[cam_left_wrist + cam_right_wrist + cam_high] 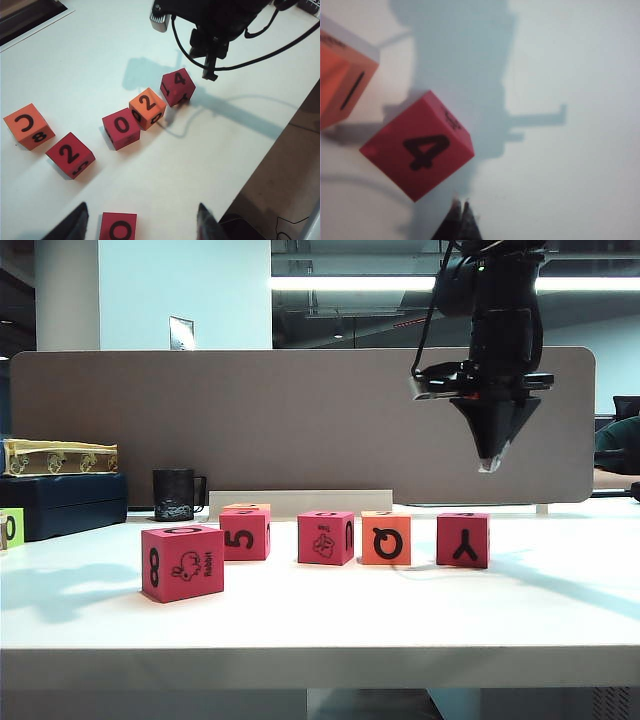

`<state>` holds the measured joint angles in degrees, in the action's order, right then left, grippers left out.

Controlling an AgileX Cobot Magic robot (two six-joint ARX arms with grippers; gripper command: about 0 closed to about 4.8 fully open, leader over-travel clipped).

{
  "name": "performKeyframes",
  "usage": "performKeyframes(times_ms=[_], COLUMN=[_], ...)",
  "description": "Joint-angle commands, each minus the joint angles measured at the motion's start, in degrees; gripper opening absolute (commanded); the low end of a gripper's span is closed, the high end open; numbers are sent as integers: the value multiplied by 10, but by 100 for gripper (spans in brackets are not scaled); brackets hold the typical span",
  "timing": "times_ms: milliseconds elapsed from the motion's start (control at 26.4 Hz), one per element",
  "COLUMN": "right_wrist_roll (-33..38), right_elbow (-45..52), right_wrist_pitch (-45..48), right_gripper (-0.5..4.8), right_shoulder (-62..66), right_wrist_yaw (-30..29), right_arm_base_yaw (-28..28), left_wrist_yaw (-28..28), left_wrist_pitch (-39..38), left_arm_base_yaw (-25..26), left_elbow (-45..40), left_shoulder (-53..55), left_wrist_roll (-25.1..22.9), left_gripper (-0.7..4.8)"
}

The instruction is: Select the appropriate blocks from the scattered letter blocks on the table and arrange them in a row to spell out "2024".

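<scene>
On the white table [400, 610] four cubes stand in a row: pink 5 [245, 533], pink U [326, 537], orange Q [386, 538], pink Y [463, 539]. In the left wrist view their tops read 2 [70, 155], 0 [121, 128], 2 [147, 108], 4 [177, 87]. My right gripper [490, 462] hangs shut and empty above the Y cube, well off the table. In the right wrist view it [461, 205] sits beside the 4 cube [417, 145]. My left gripper [141, 205] is open, out of the exterior view, with the pink O-topped cube [119, 227] lying apart between its fingers.
The pink rabbit cube [182, 562] stands front left. An orange C/8 cube [26, 126] sits behind the pink 5 cube. A black mug [174, 494], a dark box [60, 502] and a lime-green block [10, 528] are at the back left, before a grey partition [300, 420].
</scene>
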<state>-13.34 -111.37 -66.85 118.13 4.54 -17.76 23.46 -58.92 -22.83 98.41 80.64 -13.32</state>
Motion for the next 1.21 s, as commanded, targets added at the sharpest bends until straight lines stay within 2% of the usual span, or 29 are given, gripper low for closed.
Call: performKeyframes(times_ms=[38,341,683,948,1214], right_wrist_roll=[16,31,46,46,46], right_elbow=[5,56,108,109,109], right_wrist_pitch=[-19,-7,100,119,149], right_gripper=[-6,-6,-6,-6,-6], right_shoulder=[2,2,4,20,24], right_wrist_yaw=[7,16,-8,-9,-34], right_arm_base_yaw=[3,9,11,11,10], left_wrist_yaw=[3,3,3,3,-2], left_wrist_pitch=[9,18,24,24,25], left_arm_base_yaw=[0,0,0,0,0], left_elbow=[2,2,2,2,2], left_shoulder=[-3,-3,-5,-7,-7], left_wrist_roll=[-2,-1,-1,-1,-1], left_gripper=[272,272,272,272,272])
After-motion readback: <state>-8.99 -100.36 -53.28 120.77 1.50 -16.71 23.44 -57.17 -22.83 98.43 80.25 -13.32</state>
